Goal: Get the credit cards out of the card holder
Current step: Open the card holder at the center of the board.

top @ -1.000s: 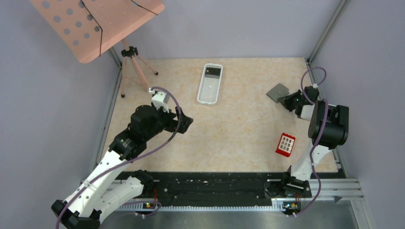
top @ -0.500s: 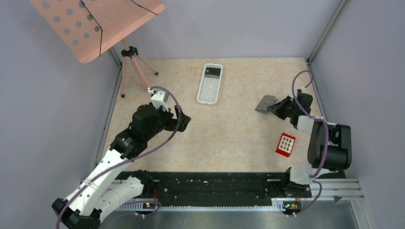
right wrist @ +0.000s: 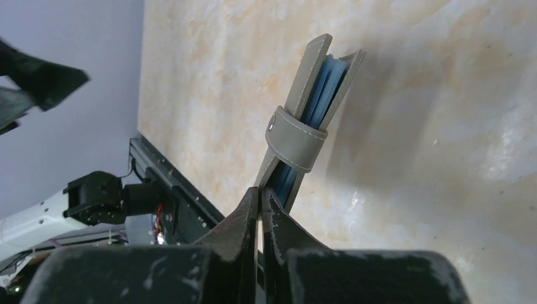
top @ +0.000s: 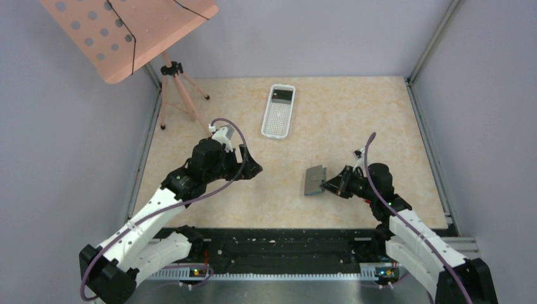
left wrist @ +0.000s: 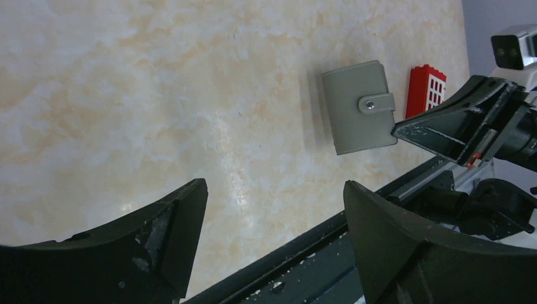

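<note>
We see a tan table (top: 354, 114), purple walls (top: 316, 38) | left gripper (left wrist: 275, 185) wide, empty | right gripper (right wrist: 259, 191) pinches the grey card holder (left wrist: 354, 107)

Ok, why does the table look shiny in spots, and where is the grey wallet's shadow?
Left wrist view: a pale shiny streak on the table, and the card holder throws a thin shadow toward the picture's left. Right wrist view: it casts a wide soft shadow toward the picture's right, with a bright patch near that edge. Top view: even light, no strong glare.
</note>
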`<act>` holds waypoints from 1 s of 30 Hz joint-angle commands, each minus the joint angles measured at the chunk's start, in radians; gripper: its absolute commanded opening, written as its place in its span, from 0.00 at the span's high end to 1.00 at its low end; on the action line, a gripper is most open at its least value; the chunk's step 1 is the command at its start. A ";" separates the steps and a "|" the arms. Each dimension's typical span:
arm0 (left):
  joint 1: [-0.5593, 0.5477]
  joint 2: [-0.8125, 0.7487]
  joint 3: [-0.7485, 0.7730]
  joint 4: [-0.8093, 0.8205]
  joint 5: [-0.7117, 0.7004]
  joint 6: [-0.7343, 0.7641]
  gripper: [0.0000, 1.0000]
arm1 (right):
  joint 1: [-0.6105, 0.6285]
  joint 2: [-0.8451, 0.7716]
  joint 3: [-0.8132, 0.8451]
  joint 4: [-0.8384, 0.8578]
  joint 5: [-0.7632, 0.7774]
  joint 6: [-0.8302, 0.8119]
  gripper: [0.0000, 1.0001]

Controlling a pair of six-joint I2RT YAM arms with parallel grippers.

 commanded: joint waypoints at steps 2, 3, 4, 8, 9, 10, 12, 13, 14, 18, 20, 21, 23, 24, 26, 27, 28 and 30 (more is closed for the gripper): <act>0.003 0.048 -0.111 0.201 0.217 -0.157 0.17 | 0.038 -0.262 -0.090 0.018 -0.050 0.119 1.00; 0.002 0.062 -0.129 0.248 0.263 -0.176 0.17 | 0.039 -0.300 -0.097 0.015 -0.062 0.131 1.00; 0.003 0.075 -0.144 0.296 0.306 -0.201 0.17 | 0.038 -0.334 -0.100 0.012 -0.073 0.139 1.00; -0.004 0.149 -0.202 0.561 0.443 -0.304 0.17 | 0.039 -0.405 -0.092 0.021 -0.125 0.169 1.00; -0.007 0.166 -0.213 0.613 0.461 -0.326 0.17 | 0.040 -0.408 -0.086 0.029 -0.140 0.177 1.00; -0.015 0.183 -0.220 0.660 0.475 -0.340 0.16 | 0.041 -0.408 -0.079 0.041 -0.154 0.185 1.00; -0.037 0.210 -0.219 0.720 0.484 -0.347 0.13 | 0.041 -0.407 -0.068 0.078 -0.181 0.205 1.00; -0.050 0.220 -0.214 0.740 0.483 -0.346 0.11 | 0.041 -0.408 -0.064 0.098 -0.193 0.217 1.00; -0.063 0.233 -0.206 0.758 0.479 -0.347 0.10 | 0.043 -0.407 -0.059 0.121 -0.203 0.236 1.00; -0.105 0.298 -0.199 0.864 0.467 -0.388 0.07 | 0.047 -0.409 -0.042 0.182 -0.228 0.281 1.00; -0.117 0.340 -0.198 0.930 0.479 -0.419 0.07 | 0.051 -0.410 -0.034 0.203 -0.234 0.298 1.00; -0.123 0.359 -0.198 0.961 0.482 -0.433 0.06 | 0.053 -0.413 -0.030 0.210 -0.236 0.307 1.00; -0.132 0.401 -0.199 1.030 0.493 -0.465 0.06 | 0.055 -0.421 -0.023 0.222 -0.239 0.322 1.00; -0.135 0.419 -0.201 1.066 0.498 -0.486 0.07 | 0.054 -0.425 -0.020 0.227 -0.241 0.330 1.00; -0.140 0.459 -0.204 1.147 0.501 -0.540 0.07 | 0.056 -0.431 -0.018 0.237 -0.244 0.347 1.00; -0.142 0.473 -0.205 1.194 0.507 -0.571 0.08 | 0.056 -0.432 -0.016 0.242 -0.243 0.354 1.00; -0.145 0.490 -0.208 1.272 0.514 -0.602 0.09 | 0.057 -0.433 -0.018 0.250 -0.245 0.362 1.00; -0.152 0.517 -0.213 1.372 0.528 -0.659 0.11 | 0.059 -0.431 -0.018 0.248 -0.247 0.366 1.00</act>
